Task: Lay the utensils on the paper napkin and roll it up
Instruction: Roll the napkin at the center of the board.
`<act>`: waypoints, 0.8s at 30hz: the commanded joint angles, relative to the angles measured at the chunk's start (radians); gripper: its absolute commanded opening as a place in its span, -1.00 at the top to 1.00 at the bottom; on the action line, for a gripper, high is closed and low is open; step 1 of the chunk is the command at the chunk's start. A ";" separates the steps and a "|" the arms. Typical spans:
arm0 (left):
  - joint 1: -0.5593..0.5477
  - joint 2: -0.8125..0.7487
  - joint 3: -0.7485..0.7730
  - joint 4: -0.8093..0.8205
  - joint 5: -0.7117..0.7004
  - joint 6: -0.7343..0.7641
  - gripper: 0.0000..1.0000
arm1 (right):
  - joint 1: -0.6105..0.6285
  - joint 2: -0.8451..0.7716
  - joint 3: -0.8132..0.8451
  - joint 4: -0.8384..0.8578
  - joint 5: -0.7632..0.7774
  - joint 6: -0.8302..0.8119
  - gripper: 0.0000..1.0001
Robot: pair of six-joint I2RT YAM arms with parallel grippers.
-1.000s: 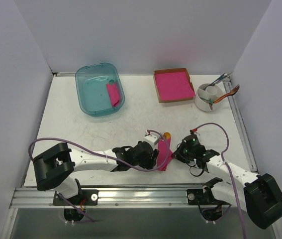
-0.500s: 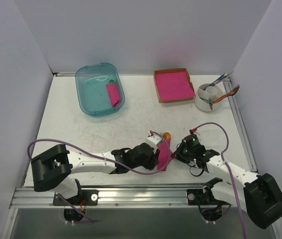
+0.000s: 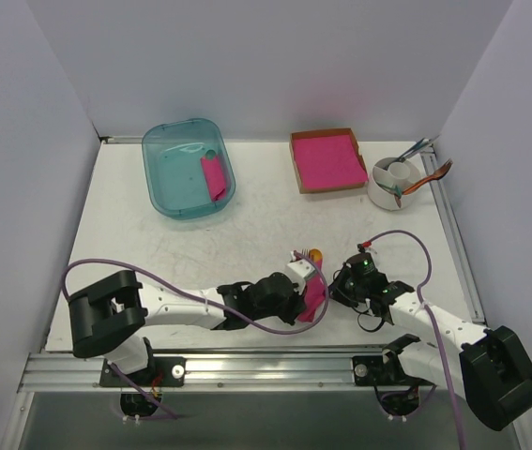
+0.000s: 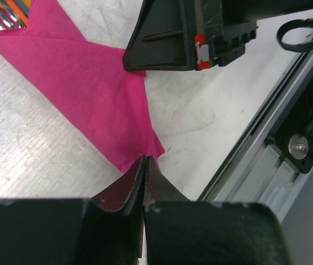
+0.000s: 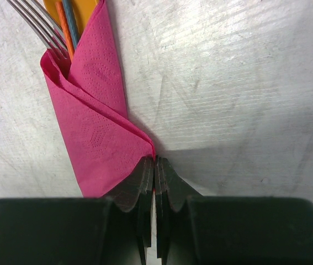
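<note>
The paper napkin (image 3: 314, 298) lies folded into a narrow pink wrap between my two grippers near the table's front edge. The utensils stick out of its far end: the orange spoon (image 3: 315, 254) and the fork tines (image 5: 37, 19) beside the spoon (image 5: 79, 6). My left gripper (image 4: 144, 160) is shut, its tips pinching the near edge of the napkin (image 4: 90, 94). My right gripper (image 5: 154, 160) is shut on the folded corner of the napkin (image 5: 95, 138) from the other side. The utensils' handles are hidden inside the wrap.
A teal bin (image 3: 167, 202) at the back left holds a rolled pink bundle (image 3: 214, 178). A cardboard box (image 3: 331, 190) with a pink stack sits at the back, and a white cup (image 3: 383, 192) of cutlery stands to its right. A metal rail (image 3: 247, 366) runs along the near edge.
My left gripper has closed from open onto the napkin's near edge and shifted slightly right. The napkin is bunched narrower. The right gripper has stayed shut in place.
</note>
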 commanded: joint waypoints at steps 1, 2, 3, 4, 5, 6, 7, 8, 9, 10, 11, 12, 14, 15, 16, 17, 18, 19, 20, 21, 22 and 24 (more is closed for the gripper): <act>-0.006 0.015 0.039 0.089 0.034 0.016 0.90 | -0.014 0.003 0.032 -0.020 0.035 -0.014 1.00; -0.006 0.020 0.036 0.092 0.037 0.011 0.90 | -0.014 0.003 0.032 -0.020 0.035 -0.015 1.00; -0.006 0.036 0.032 0.103 0.045 0.005 0.90 | -0.014 0.001 0.032 -0.020 0.035 -0.015 1.00; -0.006 0.046 0.021 0.112 0.047 0.002 0.90 | -0.014 0.000 0.032 -0.018 0.033 -0.014 1.00; -0.006 0.056 0.016 0.123 0.051 -0.004 0.90 | -0.014 0.000 0.031 -0.020 0.033 -0.015 1.00; -0.006 0.076 0.013 0.143 0.059 -0.007 0.91 | -0.014 0.001 0.032 -0.020 0.032 -0.015 1.00; -0.006 0.087 0.007 0.150 0.062 -0.012 0.91 | -0.014 -0.002 0.031 -0.020 0.032 -0.015 1.00; -0.006 0.098 0.004 0.154 0.063 -0.013 0.91 | -0.014 -0.002 0.031 -0.020 0.032 -0.015 1.00; -0.006 0.116 0.004 0.161 0.070 -0.015 0.92 | -0.014 -0.002 0.032 -0.021 0.030 -0.015 1.00; -0.009 0.122 0.002 0.164 0.074 -0.015 0.92 | -0.014 0.000 0.032 -0.021 0.030 -0.015 1.00; -0.013 0.125 0.001 0.164 0.077 -0.015 0.92 | -0.015 -0.005 0.034 -0.023 0.032 -0.017 1.00; -0.017 0.129 0.001 0.164 0.074 -0.013 0.92 | -0.015 -0.003 0.035 -0.026 0.032 -0.018 1.00; -0.032 0.129 -0.001 0.152 0.056 -0.012 0.92 | -0.017 -0.003 0.037 -0.029 0.035 -0.020 1.00; -0.034 0.130 -0.001 0.132 0.051 -0.012 0.92 | -0.018 -0.002 0.037 -0.030 0.035 -0.022 1.00; -0.034 0.132 -0.002 0.126 0.050 -0.013 0.92 | -0.020 -0.002 0.038 -0.029 0.033 -0.023 1.00; -0.040 0.132 -0.007 0.120 0.048 -0.015 0.92 | -0.020 0.000 0.040 -0.029 0.033 -0.025 1.00; -0.040 0.132 -0.008 0.115 0.047 -0.015 0.92 | -0.020 0.001 0.042 -0.029 0.033 -0.029 1.00; -0.043 0.133 -0.010 0.109 0.045 -0.016 0.92 | -0.021 0.001 0.045 -0.030 0.035 -0.034 1.00; -0.048 0.133 -0.010 0.100 0.036 -0.018 0.91 | -0.021 0.006 0.049 -0.037 0.038 -0.038 1.00; -0.049 0.133 -0.011 0.086 0.033 -0.019 0.92 | -0.023 0.008 0.054 -0.041 0.042 -0.043 0.99; -0.052 0.132 -0.010 0.078 0.031 -0.019 0.92 | -0.023 0.008 0.063 -0.047 0.047 -0.052 0.93; -0.051 0.132 -0.008 0.052 0.022 -0.021 0.92 | -0.024 0.008 0.072 -0.057 0.056 -0.064 0.89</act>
